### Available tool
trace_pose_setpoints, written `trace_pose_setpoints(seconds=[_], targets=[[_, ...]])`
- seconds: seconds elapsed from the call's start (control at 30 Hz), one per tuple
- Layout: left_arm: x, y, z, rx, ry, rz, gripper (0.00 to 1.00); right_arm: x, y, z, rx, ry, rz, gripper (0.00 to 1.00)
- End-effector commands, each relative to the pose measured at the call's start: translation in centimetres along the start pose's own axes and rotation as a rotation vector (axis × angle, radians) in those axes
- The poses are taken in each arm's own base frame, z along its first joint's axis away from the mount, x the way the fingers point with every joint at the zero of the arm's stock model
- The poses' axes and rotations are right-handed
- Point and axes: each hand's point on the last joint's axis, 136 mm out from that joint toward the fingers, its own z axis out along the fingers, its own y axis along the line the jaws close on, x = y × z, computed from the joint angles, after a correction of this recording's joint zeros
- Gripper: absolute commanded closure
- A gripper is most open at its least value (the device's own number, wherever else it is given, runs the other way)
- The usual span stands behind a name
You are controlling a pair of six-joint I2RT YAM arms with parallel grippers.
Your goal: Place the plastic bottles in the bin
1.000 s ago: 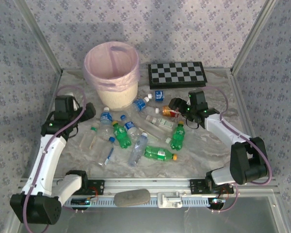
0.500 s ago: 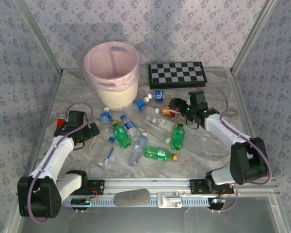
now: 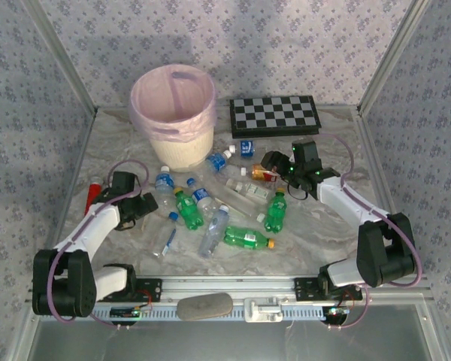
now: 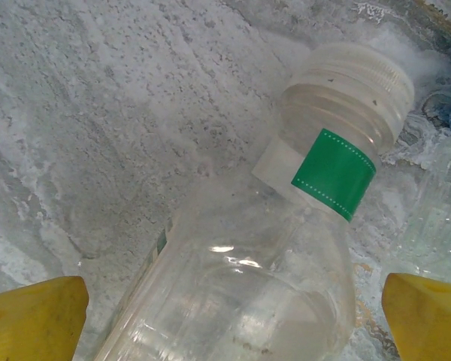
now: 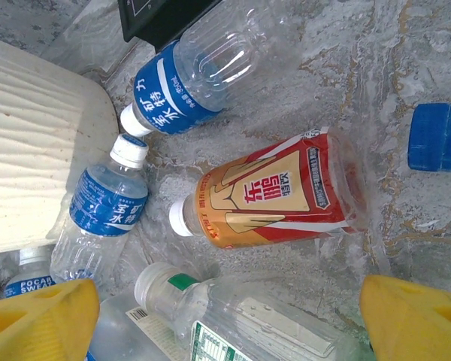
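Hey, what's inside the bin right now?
Inside the bin, only the pink bag liner shows, with a handle slot on the far wall; no bottle in the visible part. The near wall hides the bottom, so anything lying there cannot be seen.

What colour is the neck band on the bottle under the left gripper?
Green neck band; left wrist view.

The bin (image 3: 184,150) is cream with a pink bag (image 3: 173,94), and the chessboard (image 3: 274,115) has black and white squares. One clear bottle (image 4: 233,286) wears a green band, the second bottle (image 5: 274,192) a red and gold label
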Motion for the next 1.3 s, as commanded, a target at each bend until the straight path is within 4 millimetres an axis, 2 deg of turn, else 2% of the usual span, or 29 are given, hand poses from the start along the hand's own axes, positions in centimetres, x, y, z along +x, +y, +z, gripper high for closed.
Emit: trace_pose_setpoints(seconds=[0.0, 0.27, 0.43, 0.67, 0.8, 0.97, 1.07, 1.27], targets=[[0.8, -0.6, 0.3, 0.012, 0.020, 0.016, 0.00, -0.2, 0.0, -0.5, 0.003, -0.024, 0.011, 0.09], [1.5, -0.5, 1.5, -0.041, 0.054, 0.055, 0.04, -0.2, 0.2, -0.5, 0.003, -0.022, 0.012, 0.09], [1.2, -0.7, 1.7, -0.037, 0.043, 0.054, 0.16, -0.2, 0.1, -0.6, 0.009, -0.027, 0.013, 0.09], [0.8, -0.6, 1.4, -0.035, 0.018, 0.054, 0.39, -0.3, 0.1, -0.7, 0.010, -0.030, 0.013, 0.09], [0.4, -0.6, 0.8, -0.031, -0.006, 0.053, 0.44, -0.3, 0.2, -0.8, 0.004, -0.029, 0.014, 0.09], [-0.5, -0.9, -0.8, -0.007, -0.054, 0.049, 0.47, -0.2, 0.4, -0.9, -0.001, -0.029, 0.013, 0.09], [-1.5, -1.3, -2.5, 0.018, -0.101, 0.054, 0.48, 0.2, 0.6, -0.9, -0.007, -0.018, 0.010, 0.09], [-4.4, -2.2, -8.2, 0.085, -0.251, 0.083, 0.50, 1.0, 0.1, -1.3, 0.009, -0.005, 0.001, 0.08]])
